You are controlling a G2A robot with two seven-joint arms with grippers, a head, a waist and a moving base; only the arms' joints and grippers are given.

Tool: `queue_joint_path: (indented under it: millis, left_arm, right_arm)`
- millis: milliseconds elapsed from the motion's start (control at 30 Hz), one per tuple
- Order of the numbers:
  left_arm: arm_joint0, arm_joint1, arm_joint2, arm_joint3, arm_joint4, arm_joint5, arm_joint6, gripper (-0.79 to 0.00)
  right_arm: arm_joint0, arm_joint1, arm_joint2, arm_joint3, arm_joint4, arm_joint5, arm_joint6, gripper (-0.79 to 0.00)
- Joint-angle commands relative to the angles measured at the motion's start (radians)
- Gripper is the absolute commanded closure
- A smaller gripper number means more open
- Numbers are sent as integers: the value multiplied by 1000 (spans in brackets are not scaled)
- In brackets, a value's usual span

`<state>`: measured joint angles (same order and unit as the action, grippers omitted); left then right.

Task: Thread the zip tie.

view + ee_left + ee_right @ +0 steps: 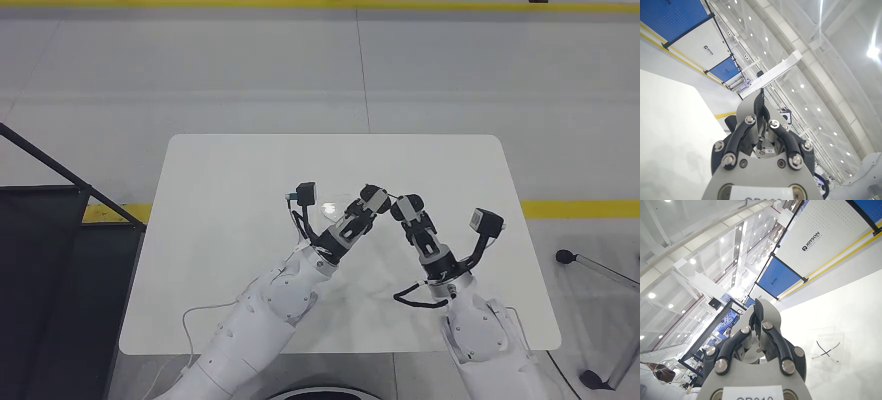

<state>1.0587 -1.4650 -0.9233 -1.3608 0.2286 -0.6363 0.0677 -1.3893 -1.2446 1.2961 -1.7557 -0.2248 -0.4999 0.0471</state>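
Both grippers are raised above the middle of the white table, tips almost touching. My left gripper is shut on a thin black zip tie. The tie runs down between the pads, and its tip pokes out just past the fingertips. My right gripper is shut too, its textured pads pressed together; I cannot make out anything between them. Two more black zip ties lie crossed in a clear tray on the table.
The clear tray sits just beside the left arm's wrist. A dark panel stands past the table's left edge, and a black stand past its right edge.
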Motion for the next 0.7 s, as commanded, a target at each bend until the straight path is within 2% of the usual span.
queue_joint_path:
  millis: [0, 67, 100, 133, 200, 233, 467, 600, 667]
  left_arm:
    - [1, -1, -2, 0, 1, 0, -1, 0]
    - [2, -3, -4, 1, 4, 1, -3, 0]
    - [2, -3, -5, 0, 5, 1, -4, 0]
    - [2, -4, -7, 1, 5, 2, -5, 0]
    - [3, -5, -13, 0, 9, 4, -5, 0]
    - [4, -5, -17, -2, 11, 5, -4, 0]
    - [21, 1, -65, -25, 50, 29, 6, 0]
    - [52, 14, -122, -54, 84, 53, -13, 0]
    - [73, 25, -172, -78, 96, 65, -28, 0]
  right_arm:
    - [0, -1, 1, 0, 0, 0, 1, -175]
    - [1, -1, 3, 1, -1, 1, 0, -296]
    - [1, -1, 4, 2, -1, 3, 1, -413]
    - [1, -2, 5, 2, -1, 5, 0, -606]
    - [2, -2, 10, 2, -1, 7, 1, -760]
    - [2, -2, 14, 2, -1, 8, 0, -785]
    - [-4, 2, 62, -9, -16, 15, 5, -785]
    - [-7, 9, 86, -23, -54, 7, 68, -785]
    - [-7, 13, 99, -28, -23, 3, 127, -785]
